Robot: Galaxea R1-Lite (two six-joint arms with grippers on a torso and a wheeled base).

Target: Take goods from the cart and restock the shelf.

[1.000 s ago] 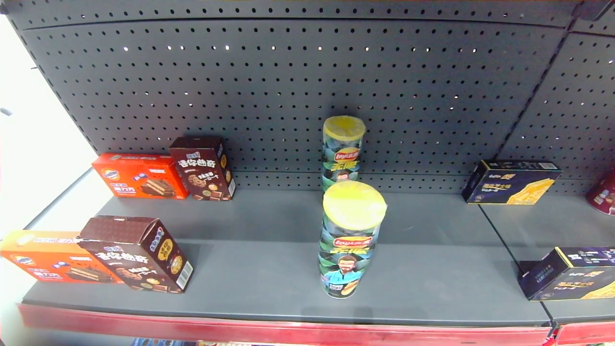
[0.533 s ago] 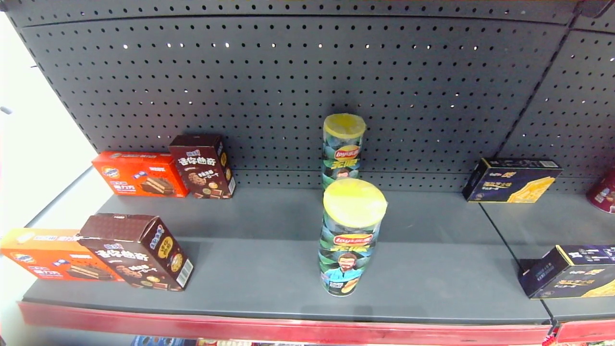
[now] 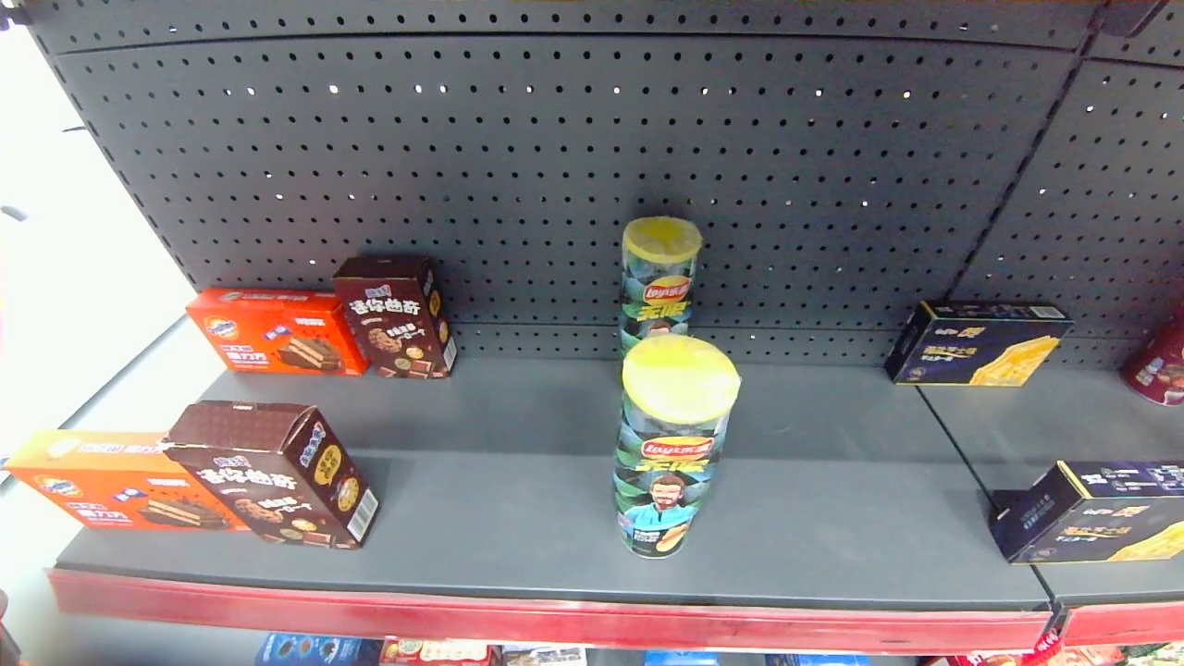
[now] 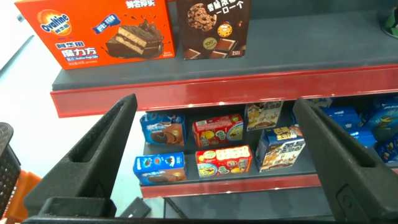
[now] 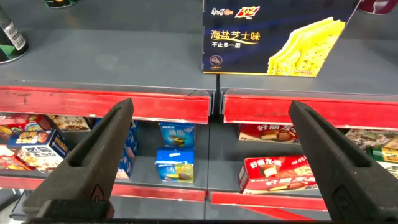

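Two chips cans with yellow lids stand mid-shelf, one (image 3: 673,444) near the front and one (image 3: 659,277) behind it at the pegboard. My left gripper (image 4: 214,102) is open with nothing between its fingers, in front of the shelf's red edge (image 4: 249,87), below an orange cake box (image 4: 93,31) and a brown cookie box (image 4: 211,25). My right gripper (image 5: 210,104) is also open and holds nothing, facing the red edge (image 5: 106,102) below a dark blue cracker box (image 5: 273,37).
The grey shelf board (image 3: 518,499) carries orange (image 3: 102,481) and brown (image 3: 277,474) boxes at the left and dark blue boxes (image 3: 1091,511) at the right. A red can (image 3: 1156,365) stands at the far right. The lower shelf (image 4: 217,130) holds several packets.
The whole head view has shifted slightly, so more of the lower shelf shows beneath the red edge. The goods on the shelf have not moved.
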